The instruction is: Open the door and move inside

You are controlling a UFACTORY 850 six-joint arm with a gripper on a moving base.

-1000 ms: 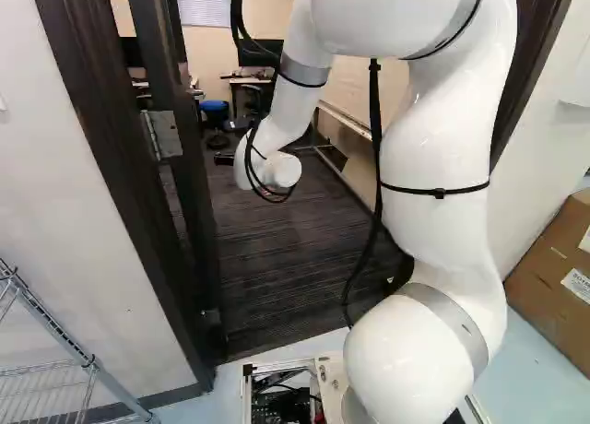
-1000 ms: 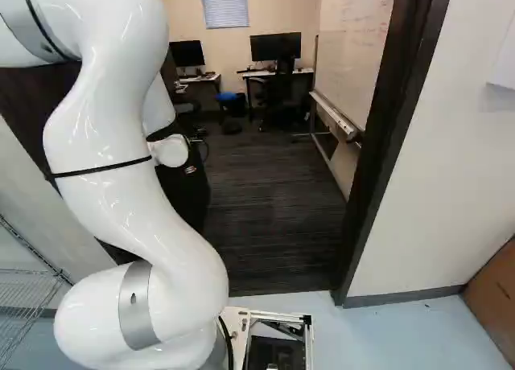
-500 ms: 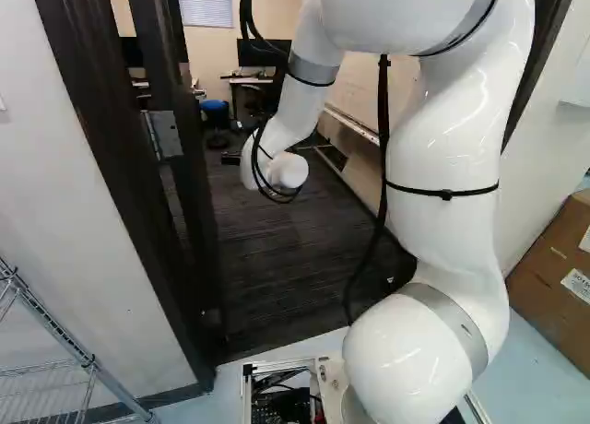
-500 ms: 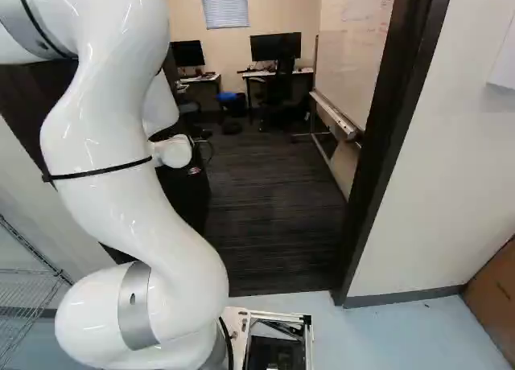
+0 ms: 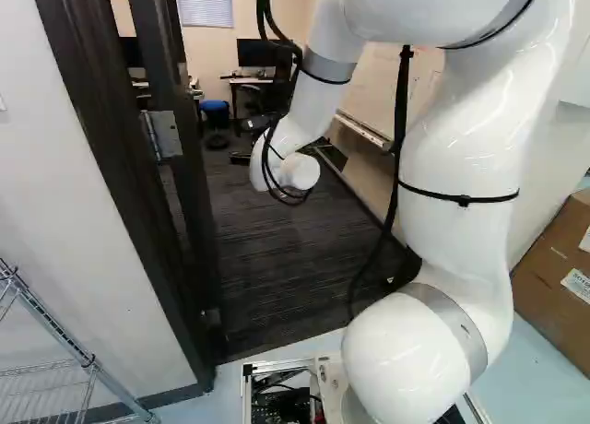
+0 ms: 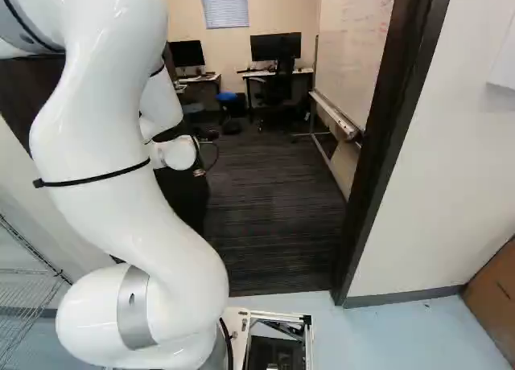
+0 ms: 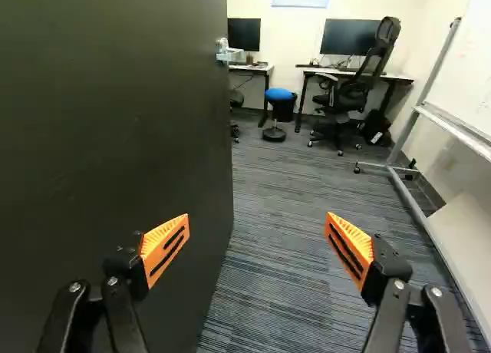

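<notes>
In the left base view my gripper [image 5: 245, 140] reaches through the doorway, small and dark beyond the white wrist. The wrist view shows the gripper [image 7: 257, 249] open, its orange-padded fingers wide apart with nothing gripped. The dark door [image 7: 115, 130] stands swung inward, filling the space beside and behind one finger; whether they touch, I cannot tell. A silver handle [image 7: 229, 55] juts from its far edge. In the left base view the door [image 5: 195, 198] appears nearly edge-on by its hinge [image 5: 164, 134]. The arm partly hides the door [image 6: 185, 197] in the right base view.
The dark door frame [image 6: 386, 153] bounds the opening on one side, and the other jamb [image 5: 120, 166] stands near a wire rack [image 5: 55, 373]. Inside are dark carpet [image 7: 291, 215], a wheeled whiteboard [image 7: 453, 138], desks, an office chair [image 7: 349, 84] and a blue stool [image 7: 280, 94]. A cardboard box [image 5: 558, 276] sits outside.
The arm, with its wrist and gripper, has shifted rightward in the left base view, away from the hinge-side jamb. The base and the door look unmoved.
</notes>
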